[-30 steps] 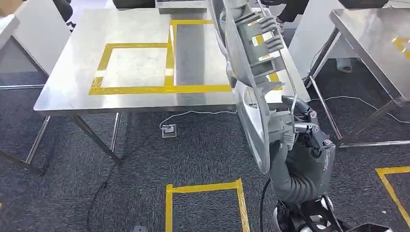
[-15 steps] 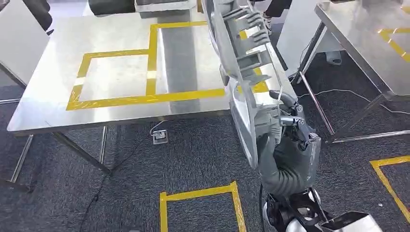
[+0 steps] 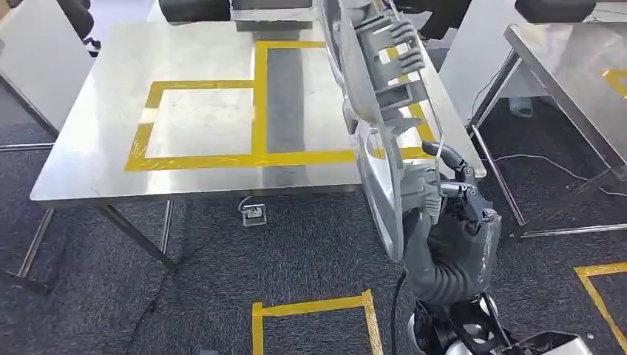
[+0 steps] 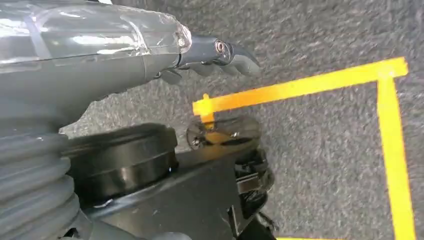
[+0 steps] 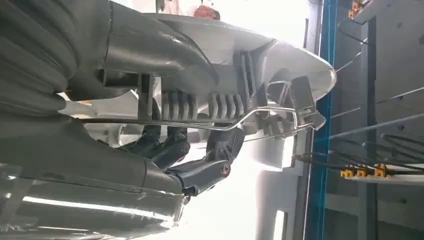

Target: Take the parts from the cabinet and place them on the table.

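Since the earlier pictures the whole head view has swung, so the camera has moved; the right hand still holds the part at the same place, near its lower end.

The part is one long moulded grey plastic panel — smooth and slightly glossy on its curved outer face, ribbed on the inner face with a row of stubby brackets, and a thin bent metal wire running along it. It stands almost upright, rising from the hand toward 12 o'clock, in front of the right edge of the table. In the right wrist view the dark fingers curl around the wire and the ribs, gripping the panel; the thumb's hold is hard to make out.

The steel table is flat, brushed and reflective, marked with yellow tape in two adjoining rectangles. A second steel table stands at 2 o'clock. The floor is dark speckled carpet with more yellow tape outlines.

The left hand hangs over the carpet, fingers close together and lightly curled, holding nothing.
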Controlling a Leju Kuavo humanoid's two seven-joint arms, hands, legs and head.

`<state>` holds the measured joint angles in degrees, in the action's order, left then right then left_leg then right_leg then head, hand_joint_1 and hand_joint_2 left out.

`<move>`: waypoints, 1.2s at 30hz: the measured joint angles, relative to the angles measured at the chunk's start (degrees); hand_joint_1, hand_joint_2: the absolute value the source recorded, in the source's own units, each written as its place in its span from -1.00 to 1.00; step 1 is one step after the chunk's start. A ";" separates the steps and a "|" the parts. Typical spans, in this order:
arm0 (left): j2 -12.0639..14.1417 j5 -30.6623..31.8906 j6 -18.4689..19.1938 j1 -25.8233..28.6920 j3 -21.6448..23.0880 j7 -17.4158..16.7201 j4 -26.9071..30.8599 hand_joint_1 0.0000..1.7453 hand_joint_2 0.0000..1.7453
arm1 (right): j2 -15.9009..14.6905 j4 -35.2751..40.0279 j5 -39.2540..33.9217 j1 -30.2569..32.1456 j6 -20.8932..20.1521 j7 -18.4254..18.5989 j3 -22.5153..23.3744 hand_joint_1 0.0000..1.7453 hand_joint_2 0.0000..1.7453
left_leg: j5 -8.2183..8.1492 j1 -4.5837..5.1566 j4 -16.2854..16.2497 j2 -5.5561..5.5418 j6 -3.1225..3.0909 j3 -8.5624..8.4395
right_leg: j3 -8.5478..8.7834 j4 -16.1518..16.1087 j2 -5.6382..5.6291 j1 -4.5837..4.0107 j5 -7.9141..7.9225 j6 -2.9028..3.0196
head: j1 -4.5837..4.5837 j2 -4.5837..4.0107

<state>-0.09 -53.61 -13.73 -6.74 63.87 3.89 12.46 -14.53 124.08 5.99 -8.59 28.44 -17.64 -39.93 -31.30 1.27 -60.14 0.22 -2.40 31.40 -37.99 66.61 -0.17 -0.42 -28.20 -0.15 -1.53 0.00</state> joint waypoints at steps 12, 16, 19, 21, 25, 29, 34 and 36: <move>-0.57 -0.04 -0.09 -0.11 0.00 0.02 0.00 -1.00 1.00 | -0.09 0.00 -0.18 -0.18 -0.02 -0.11 0.04 1.00 1.00 | -5.91 -1.75 -14.76 -0.53 3.58 9.37 | 6.88 -11.02 0.61 0.82 0.45 1.15 | 0.07 0.00; -0.46 -0.04 -0.09 -0.03 0.00 0.11 0.02 -1.00 1.00 | -0.09 0.00 -0.59 -0.12 -0.07 -0.17 0.02 1.00 1.00 | 5.07 -3.61 -1.80 0.56 6.21 5.47 | 8.90 -9.46 0.43 2.45 -2.29 -1.10 | 0.76 0.00; -0.48 -0.04 -0.11 -0.02 0.00 0.11 0.00 -1.00 1.00 | -0.13 0.04 -0.68 -0.16 -0.13 -0.55 0.07 1.00 1.00 | 2.37 -3.02 -1.74 0.73 4.10 4.75 | 8.92 -8.55 0.20 2.26 -3.54 -2.31 | 1.31 0.00; -0.44 -0.04 -0.09 0.09 0.00 0.04 0.00 -1.00 1.00 | -0.15 0.04 -0.77 -0.12 -0.15 -0.70 0.07 1.00 1.00 | 2.00 -2.84 -1.84 0.55 3.19 4.54 | 9.25 -8.87 0.23 2.49 -3.66 -2.46 | 0.87 0.00; -0.44 0.02 -0.11 -0.02 0.00 0.09 0.00 -1.00 1.00 | -0.17 0.04 -1.05 -0.15 -0.31 -0.74 0.07 1.00 1.00 | 1.04 -2.49 -1.62 0.53 1.79 3.12 | 3.32 3.09 0.28 2.22 -8.51 -2.51 | -0.63 0.00; -0.44 0.04 -0.11 0.06 0.00 0.09 0.00 -1.00 1.00 | -0.17 0.02 -1.38 -0.10 -0.31 -0.76 0.11 1.00 1.00 | -0.38 -1.42 -1.58 0.16 1.14 1.37 | -2.36 7.58 0.18 1.11 -5.28 -0.59 | -1.25 0.00; -0.98 0.11 -0.20 -0.06 0.00 0.07 0.04 -1.00 1.00 | -0.22 0.07 -1.62 -0.21 -0.52 -0.94 0.46 1.00 1.00 | -1.05 -1.34 -0.67 -0.37 1.59 0.27 | 1.63 -5.41 0.08 -1.36 1.49 3.73 | -1.01 0.00; -1.23 0.15 -0.13 -0.04 0.04 0.07 0.04 -1.00 1.00 | -0.24 0.09 -1.64 -0.20 -0.57 -0.98 0.48 1.00 1.00 | -1.06 -1.37 0.17 -0.36 2.03 0.07 | 2.16 -6.74 0.09 -1.44 1.02 4.25 | -1.49 0.00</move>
<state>-1.31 -53.46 -13.86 -6.78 63.91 3.96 12.50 -14.78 124.17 4.35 -8.79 27.87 -18.62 -39.45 -32.36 -0.10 -59.96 -0.14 -0.36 31.46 -35.83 59.87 -0.08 -1.85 -27.19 4.10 -3.02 0.00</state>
